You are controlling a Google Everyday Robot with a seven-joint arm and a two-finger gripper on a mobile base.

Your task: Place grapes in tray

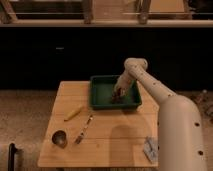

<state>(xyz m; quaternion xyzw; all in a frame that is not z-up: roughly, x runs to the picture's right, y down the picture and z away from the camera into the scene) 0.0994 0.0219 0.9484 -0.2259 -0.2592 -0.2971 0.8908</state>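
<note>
A green tray (pixel 100 92) stands at the back of the wooden table (pixel 110 135). My gripper (pixel 118 94) reaches down into the tray's right half on a white arm (pixel 150 87). A dark clump, the grapes (pixel 116 98), lies on the tray floor right at the gripper's tip. I cannot tell whether the gripper still touches the grapes.
A yellow banana-like object (pixel 73 113) lies left of the tray. A fork (pixel 83 129) and a small metal cup (pixel 59 138) sit at the front left. A grey packet (pixel 150 147) lies at the front right edge. A dark wall runs behind the table.
</note>
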